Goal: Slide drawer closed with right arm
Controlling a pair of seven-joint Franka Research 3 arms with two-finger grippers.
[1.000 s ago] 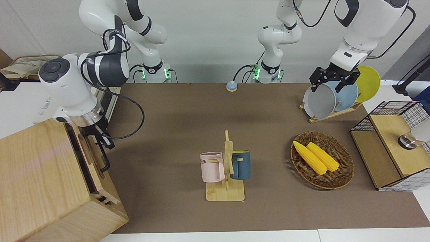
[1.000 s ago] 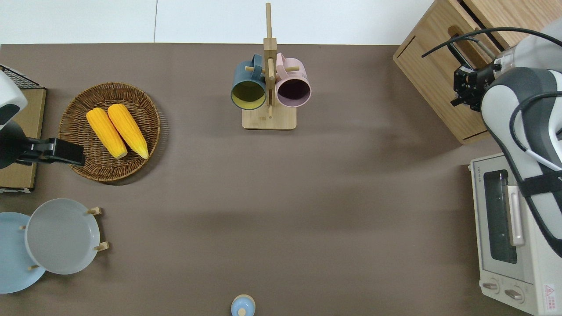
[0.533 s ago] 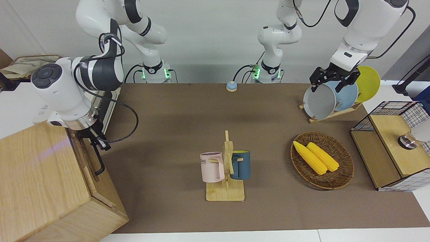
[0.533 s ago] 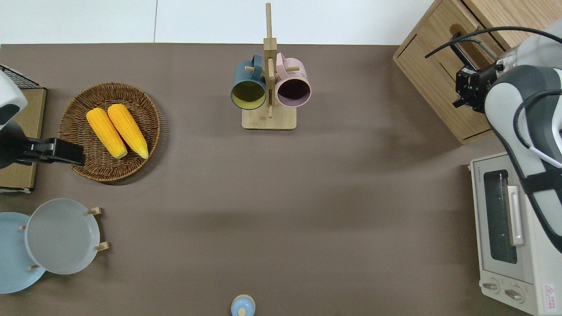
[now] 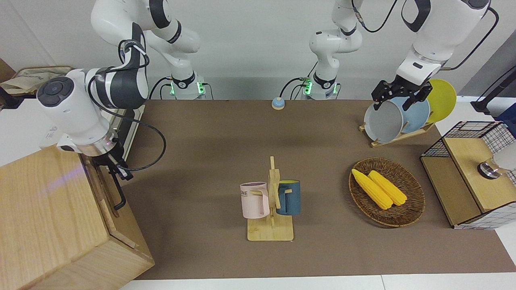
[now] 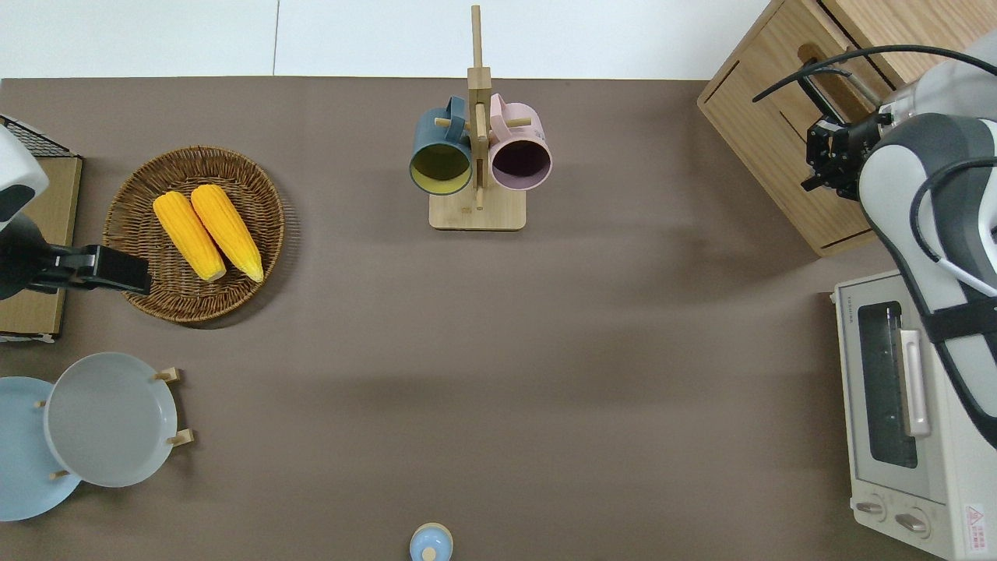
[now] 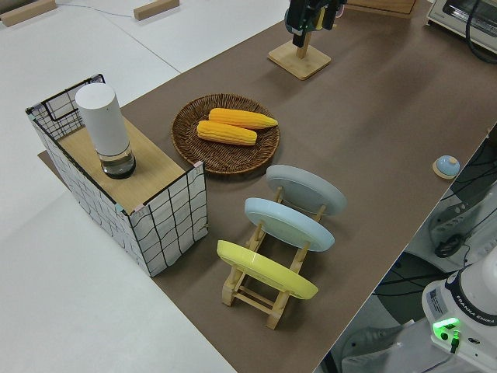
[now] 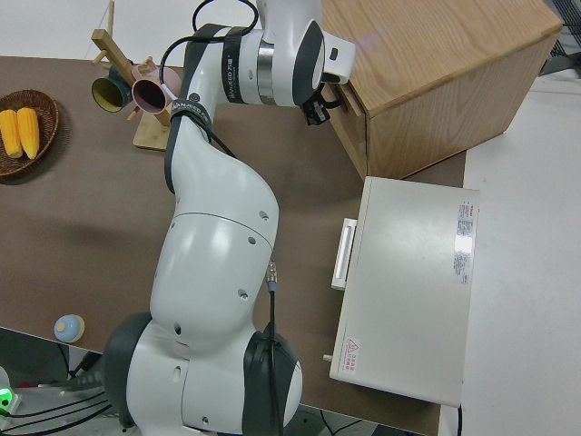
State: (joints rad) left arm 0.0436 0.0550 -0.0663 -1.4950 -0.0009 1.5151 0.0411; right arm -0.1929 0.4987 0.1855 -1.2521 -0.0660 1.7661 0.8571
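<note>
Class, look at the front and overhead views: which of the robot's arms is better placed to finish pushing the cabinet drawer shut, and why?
The right. Its hand is already at the drawer, by the black handle on the cabinet, at the right arm's end of the table. The left arm is parked.

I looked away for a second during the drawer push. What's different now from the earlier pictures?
The drawer, which stood out from the cabinet a second ago, has slid in flush. The right claw followed it, staying at the handle. Mugs, corn basket, plates and the parked left arm are unchanged.
</note>
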